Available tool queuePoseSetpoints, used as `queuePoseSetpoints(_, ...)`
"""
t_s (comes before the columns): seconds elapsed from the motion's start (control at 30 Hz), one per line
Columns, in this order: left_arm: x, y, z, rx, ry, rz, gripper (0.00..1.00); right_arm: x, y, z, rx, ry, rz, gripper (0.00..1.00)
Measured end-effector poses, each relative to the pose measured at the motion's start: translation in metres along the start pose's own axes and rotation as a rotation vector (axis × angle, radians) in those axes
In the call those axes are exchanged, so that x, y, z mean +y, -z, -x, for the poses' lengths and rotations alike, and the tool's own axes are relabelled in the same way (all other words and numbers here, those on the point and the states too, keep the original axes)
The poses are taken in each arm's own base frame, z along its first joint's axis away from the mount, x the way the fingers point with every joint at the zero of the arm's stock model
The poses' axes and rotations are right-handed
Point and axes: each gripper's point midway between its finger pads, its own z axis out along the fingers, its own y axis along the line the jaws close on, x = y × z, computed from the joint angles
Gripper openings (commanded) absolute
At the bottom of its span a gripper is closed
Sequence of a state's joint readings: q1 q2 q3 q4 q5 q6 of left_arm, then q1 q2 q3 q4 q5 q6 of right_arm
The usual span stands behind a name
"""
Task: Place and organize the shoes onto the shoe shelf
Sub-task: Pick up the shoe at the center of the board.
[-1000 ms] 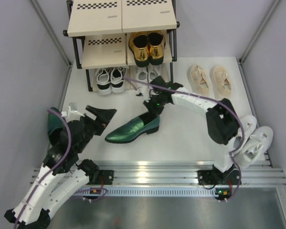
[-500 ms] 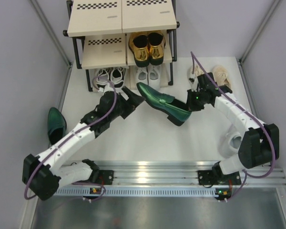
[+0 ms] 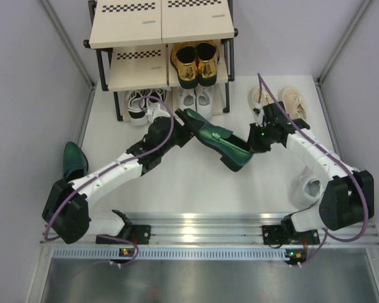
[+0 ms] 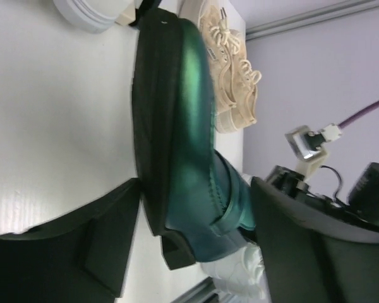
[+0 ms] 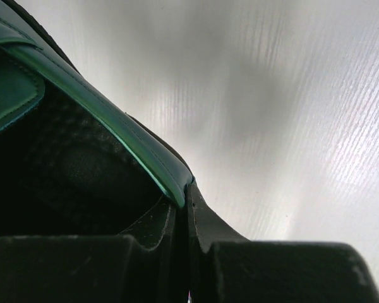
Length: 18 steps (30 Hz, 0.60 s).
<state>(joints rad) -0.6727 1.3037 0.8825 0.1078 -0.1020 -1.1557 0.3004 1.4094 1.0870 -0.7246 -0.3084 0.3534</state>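
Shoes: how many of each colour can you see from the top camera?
Gold loafers: 2
Green loafers: 2
Beige sneakers: 2
White lace-ups: 2
Black-and-white sneakers: 2
Chunky white sneakers: 1 showing
Total: 11 showing

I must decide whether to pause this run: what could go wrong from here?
The right gripper pinches only the thin heel rim of the green loafer, so the shoe might pivot or slip. The left gripper has its fingers closed on either side of it; pulling off-centre could knock it loose.
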Motion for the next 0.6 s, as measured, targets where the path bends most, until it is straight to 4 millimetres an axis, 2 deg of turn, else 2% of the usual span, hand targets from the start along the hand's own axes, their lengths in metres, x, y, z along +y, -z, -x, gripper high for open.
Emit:
queuePoseSetpoints(0.07,0.002,-0.002,0.001,-0.011,0.003,0.006,0.5,0.004,0.004,0.001,-0.014,0.009,0.009,0.0)
queuePoseSetpoints(0.1,0.005,-0.004,0.002,-0.014,-0.003,0.014,0.34,0.006,0.007,0.002,-0.025,0.012,0.013,0.0)
queuePoseSetpoints(0.17,0.007,-0.007,0.002,-0.017,-0.009,0.019,0.17,0.008,0.014,0.004,-0.053,0.021,0.012,0.0)
queuePoseSetpoints(0.2,0.009,-0.007,0.001,-0.014,-0.023,0.02,0.02,0.008,0.016,0.005,-0.068,0.025,0.01,0.0)
queuePoseSetpoints(0.33,0.011,-0.006,-0.002,-0.004,-0.067,0.016,0.0,0.007,0.019,-0.001,-0.072,0.03,0.008,0.01)
queuePoseSetpoints(0.37,0.013,-0.005,-0.003,-0.004,-0.086,0.012,0.0,0.007,0.017,-0.003,-0.067,0.033,0.013,0.05)
queuePoseSetpoints(0.4,0.014,-0.003,-0.003,-0.004,-0.103,0.006,0.0,0.008,0.016,-0.006,-0.061,0.044,0.024,0.13)
queuePoseSetpoints(0.43,0.015,0.0,-0.003,-0.005,-0.118,-0.002,0.0,0.01,0.015,-0.009,-0.054,0.061,0.038,0.37)
queuePoseSetpoints(0.53,0.02,0.011,-0.001,0.011,-0.18,-0.029,0.0,0.026,0.023,-0.018,-0.043,0.204,0.151,0.8)
queuePoseSetpoints(0.6,0.029,0.018,0.003,0.04,-0.227,-0.034,0.0,0.035,0.036,-0.021,-0.067,0.367,0.228,0.9)
